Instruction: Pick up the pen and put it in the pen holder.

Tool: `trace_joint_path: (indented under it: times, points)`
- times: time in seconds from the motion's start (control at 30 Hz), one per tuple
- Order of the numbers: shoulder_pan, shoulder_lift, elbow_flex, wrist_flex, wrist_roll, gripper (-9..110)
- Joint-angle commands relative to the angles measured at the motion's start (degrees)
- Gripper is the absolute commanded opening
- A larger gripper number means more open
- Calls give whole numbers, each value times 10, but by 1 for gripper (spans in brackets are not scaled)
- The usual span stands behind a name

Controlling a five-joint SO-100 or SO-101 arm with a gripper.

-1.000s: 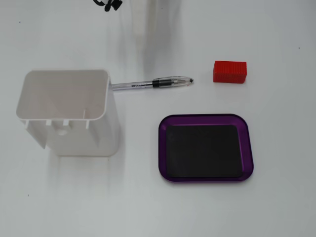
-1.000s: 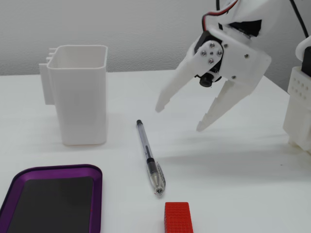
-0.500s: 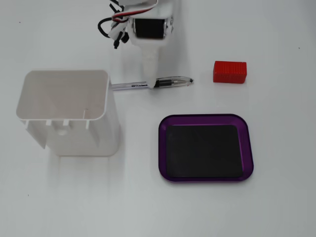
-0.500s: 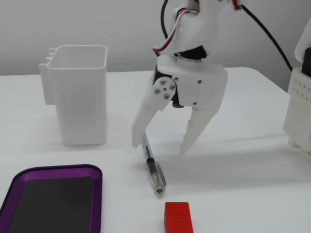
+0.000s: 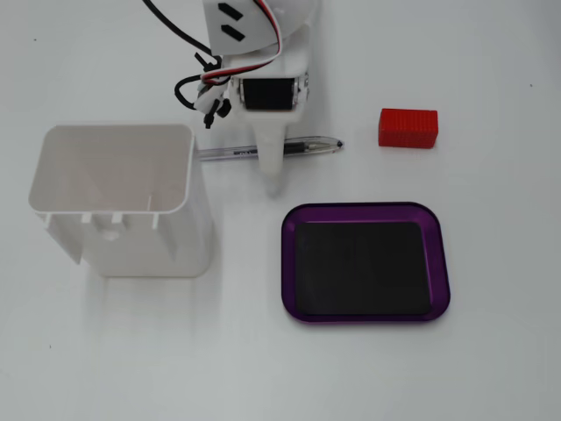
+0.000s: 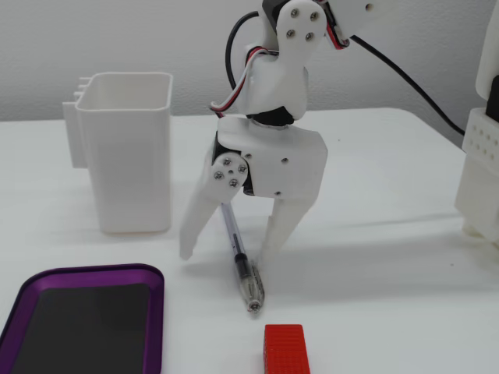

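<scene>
A clear pen with a black tip (image 5: 311, 145) lies flat on the white table; in another fixed view it (image 6: 243, 273) points toward the camera. My white gripper (image 6: 228, 253) is open and straddles the pen's middle, one finger (image 6: 191, 234) on each side, tips close to the table and not touching the pen. From above, the gripper (image 5: 273, 156) crosses over the pen. The white pen holder (image 5: 114, 197) stands upright and empty to the left of the pen, also seen in the other fixed view (image 6: 129, 156).
A red block (image 5: 408, 127) lies beyond the pen's tip, also seen near the front edge (image 6: 285, 348). A purple tray (image 5: 368, 208) with a black inside lies near the pen, also visible at the lower left (image 6: 93, 270). The arm's base (image 6: 479, 171) stands at the right.
</scene>
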Motion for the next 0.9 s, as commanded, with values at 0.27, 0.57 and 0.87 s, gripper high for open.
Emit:
trace_joint_path:
  times: [0.27,0.57,0.87]
  points:
    - [40,-4,-3,3,-40,24]
    - [54,-3,-2,18,-60,24]
    - [47,-3,5,19,-96,0]
